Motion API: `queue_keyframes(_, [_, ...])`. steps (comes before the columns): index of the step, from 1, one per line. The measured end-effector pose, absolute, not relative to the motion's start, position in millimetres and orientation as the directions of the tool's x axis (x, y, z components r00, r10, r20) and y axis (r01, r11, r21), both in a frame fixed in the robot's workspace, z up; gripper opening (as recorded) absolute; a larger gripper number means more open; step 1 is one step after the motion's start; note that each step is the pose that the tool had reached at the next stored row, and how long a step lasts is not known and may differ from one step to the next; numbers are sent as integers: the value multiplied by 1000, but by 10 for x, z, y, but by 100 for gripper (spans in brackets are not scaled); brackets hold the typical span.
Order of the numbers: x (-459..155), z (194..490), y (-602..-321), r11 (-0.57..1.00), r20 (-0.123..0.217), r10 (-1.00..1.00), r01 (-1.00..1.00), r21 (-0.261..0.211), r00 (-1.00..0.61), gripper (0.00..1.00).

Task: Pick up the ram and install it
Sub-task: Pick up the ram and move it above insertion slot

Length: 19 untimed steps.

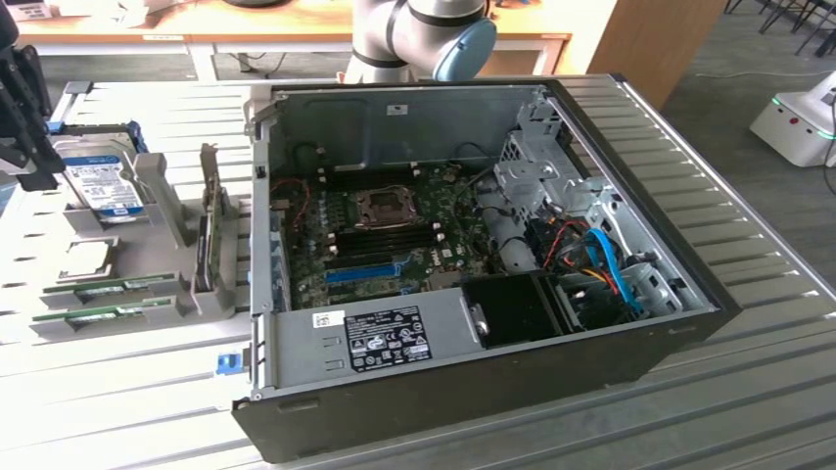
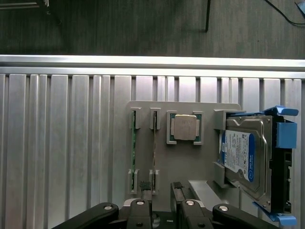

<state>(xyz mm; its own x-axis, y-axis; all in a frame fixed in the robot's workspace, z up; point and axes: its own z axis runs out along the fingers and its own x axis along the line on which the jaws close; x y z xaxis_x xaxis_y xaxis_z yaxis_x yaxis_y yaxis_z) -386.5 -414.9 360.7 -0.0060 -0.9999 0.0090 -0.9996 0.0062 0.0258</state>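
Looking down through the wrist view, I see my gripper (image 2: 161, 188) with its two fingers parted and nothing between them. It hangs over the near end of a gray holder (image 2: 186, 162) that lies on the ribbed metal table (image 2: 62, 143). The ram (image 2: 155, 148) stands on edge in the holder's clips, so I see it only as a thin line running away from my fingertips. One fingertip is just beside its near end, and I cannot tell whether it touches. A second stick (image 2: 133, 152), showing a green edge, stands parallel to the ram on the far side from the processor chip (image 2: 185, 128). That square silver chip sits in its own pocket beside the ram. Beyond it rests a hard drive (image 2: 243, 157) with a blue-white label, framed by a blue bracket (image 2: 285, 133).

In the exterior view the ram is at the exterior view's left, green with a pale label, in the holder's lower corner near the second stick. My gripper's dark body hangs at that left edge above the hard drive. The open computer case (image 1: 653, 323) fills the middle. Its metal side wall (image 1: 265, 196) stands between the holder and the motherboard (image 1: 432, 245), where a long blue slot (image 1: 359, 272) shows.
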Motion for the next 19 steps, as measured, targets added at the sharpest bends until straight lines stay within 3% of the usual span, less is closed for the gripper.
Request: queue_keyframes(19, [-3865, 3607, -4260, 6, 9, -1000, -1000, 26, -6, 30])
